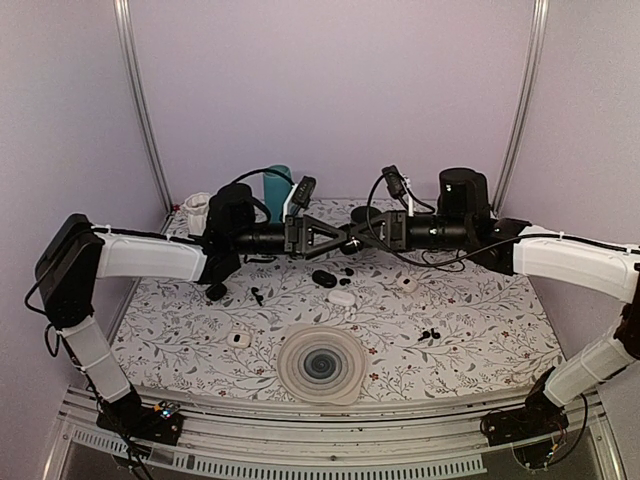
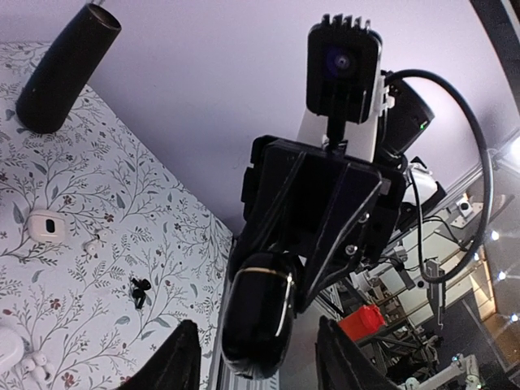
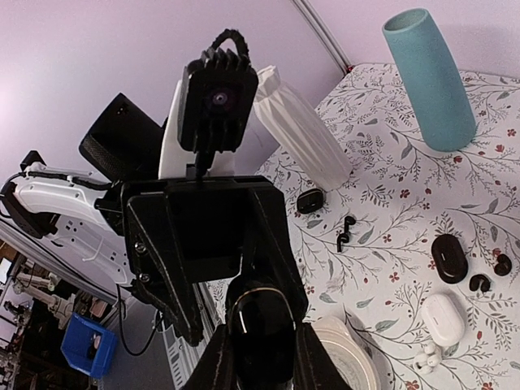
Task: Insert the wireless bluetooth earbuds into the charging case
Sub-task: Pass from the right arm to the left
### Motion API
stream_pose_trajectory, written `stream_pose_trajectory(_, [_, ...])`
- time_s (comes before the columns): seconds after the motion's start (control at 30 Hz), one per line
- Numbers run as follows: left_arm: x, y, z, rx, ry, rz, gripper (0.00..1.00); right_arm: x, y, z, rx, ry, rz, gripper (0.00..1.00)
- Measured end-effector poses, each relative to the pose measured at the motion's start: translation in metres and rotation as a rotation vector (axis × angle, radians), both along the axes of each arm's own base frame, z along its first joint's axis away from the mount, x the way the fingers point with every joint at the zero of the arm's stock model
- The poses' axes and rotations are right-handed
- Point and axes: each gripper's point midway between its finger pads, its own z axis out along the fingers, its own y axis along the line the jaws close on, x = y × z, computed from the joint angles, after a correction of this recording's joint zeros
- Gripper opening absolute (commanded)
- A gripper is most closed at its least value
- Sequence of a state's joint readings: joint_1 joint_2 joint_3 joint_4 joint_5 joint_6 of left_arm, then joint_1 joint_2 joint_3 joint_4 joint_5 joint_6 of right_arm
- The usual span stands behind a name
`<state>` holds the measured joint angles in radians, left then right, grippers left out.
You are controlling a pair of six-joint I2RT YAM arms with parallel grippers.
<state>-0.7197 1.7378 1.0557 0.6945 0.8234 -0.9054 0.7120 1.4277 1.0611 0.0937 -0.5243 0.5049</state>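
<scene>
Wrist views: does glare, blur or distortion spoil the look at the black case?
Left wrist: fisheye bend; a thin glint arcs across the glossy black case, otherwise sharp. Right wrist: that case reads as a dark mass, the gripper's own fingers slightly soft. Top external: even, soft light, frame rails bowed, earbuds barely resolved.

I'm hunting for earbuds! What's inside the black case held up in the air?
The black case looks shut: only its shiny shell and a thin seam show. Its inside is covered, so what it holds cannot be seen.
</scene>
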Motion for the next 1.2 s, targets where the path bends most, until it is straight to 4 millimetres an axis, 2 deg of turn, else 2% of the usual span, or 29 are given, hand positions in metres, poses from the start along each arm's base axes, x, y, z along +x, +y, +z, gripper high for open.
stream_pose_trajectory(0.23, [0.0,-0.003,0.003,-0.017,0.011,-0.009,0.16,-0.001,0.002,-0.001,0.003,0.008,0.013,0.18])
stream_pose_trajectory(0.33, [-0.001,-0.004,0.004,-0.023,0.005,-0.013,0.01,-0.001,0.002,-0.001,0.006,0.013,0.012,0.31])
stream_pose_trajectory(0.43, [-0.001,-0.004,0.005,-0.026,0.003,-0.015,0.0,0.0,0.002,0.0,0.008,0.011,0.009,0.52])
stream_pose_trajectory(0.5, [-0.002,-0.004,0.006,-0.029,0.003,-0.018,0.0,0.0,0.002,0.0,0.009,0.011,0.004,0.62])
stream_pose_trajectory(0.57, [-0.002,-0.004,0.007,-0.035,0.005,-0.019,0.0,0.001,0.001,0.0,0.008,0.008,-0.002,0.67])
stream_pose_trajectory(0.87, [-0.008,0.004,0.025,-0.126,0.015,-0.008,0.0,0.005,-0.004,0.004,0.026,-0.012,-0.03,0.7])
stream_pose_trajectory(1.0, [-0.01,0.008,0.032,-0.169,0.025,-0.005,0.0,0.007,-0.015,0.01,0.043,-0.022,-0.059,0.71])
stream_pose_trajectory(1.2, [-0.018,0.017,0.061,-0.237,-0.032,-0.006,0.0,0.013,-0.028,0.009,0.041,-0.019,-0.102,0.72])
